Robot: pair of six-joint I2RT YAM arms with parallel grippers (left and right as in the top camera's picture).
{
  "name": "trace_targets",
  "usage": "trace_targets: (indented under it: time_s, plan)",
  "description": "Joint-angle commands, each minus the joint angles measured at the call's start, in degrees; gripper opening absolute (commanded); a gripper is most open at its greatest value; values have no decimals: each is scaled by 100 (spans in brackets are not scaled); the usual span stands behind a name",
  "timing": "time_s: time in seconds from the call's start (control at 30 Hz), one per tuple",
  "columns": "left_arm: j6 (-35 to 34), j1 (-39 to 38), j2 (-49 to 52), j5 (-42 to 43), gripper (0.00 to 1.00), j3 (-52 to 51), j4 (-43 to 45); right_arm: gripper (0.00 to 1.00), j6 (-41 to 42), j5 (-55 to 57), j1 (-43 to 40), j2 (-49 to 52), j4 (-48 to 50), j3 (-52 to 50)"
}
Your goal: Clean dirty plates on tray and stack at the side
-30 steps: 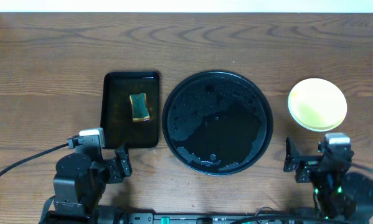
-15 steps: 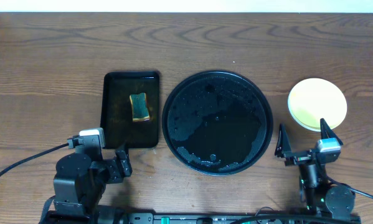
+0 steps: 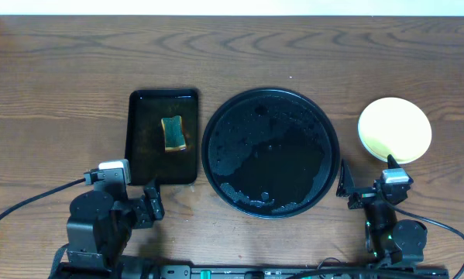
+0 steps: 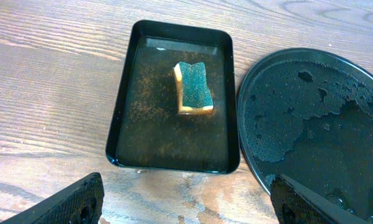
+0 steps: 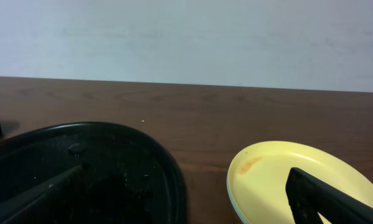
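Now a brown wood tabletop [image 3: 61, 70] is shown from above. At its centre lies the round black tray [image 3: 204, 147]. No plates are left on it; only beads and puddles of water are seen on its glossy surface. To its right, apart from it on the wood, the yellow plate [image 3: 394, 128] is set. It is judged to be the top of a stack: a paler rim is glimpsed beneath it in the right wrist view, but how many plates lie under it cannot be told. A faint brownish mark is seen near the plate's left edge. Left of the round tray, a sponge [image 3: 173, 133] is lying in a rectangular tray [image 3: 139, 139] of murky water.

Within the last second only the right arm has been moved: it has been folded in and swung leftward. The right gripper [image 3: 367, 182] is now placed near the plate, between it and the round tray's rim. Its fingers are spread wide and nothing is held. The left gripper [image 4: 186, 186] has been left in place near the rectangular tray, likewise spread wide and empty. Plates, trays and sponge have not been shifted.

The cleaning and stacking are judged done or nearly so, and the arm's move is read as settling, not reaching.
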Motion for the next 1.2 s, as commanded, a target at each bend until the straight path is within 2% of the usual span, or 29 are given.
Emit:
trace_targets:
  time_s: [0.0, 1.0, 1.17]
  plan:
    - [74, -20, -11, 57, 86, -11, -13, 99, -39, 68, 37, -33, -33, -7]
    - [76, -13, -35, 52, 86, -15, -13, 99, -42, 68, 37, -33, -33, -7]
    - [76, 321, -457, 52, 86, -181, -127, 99, -42, 68, 37, -33, -33, -7]
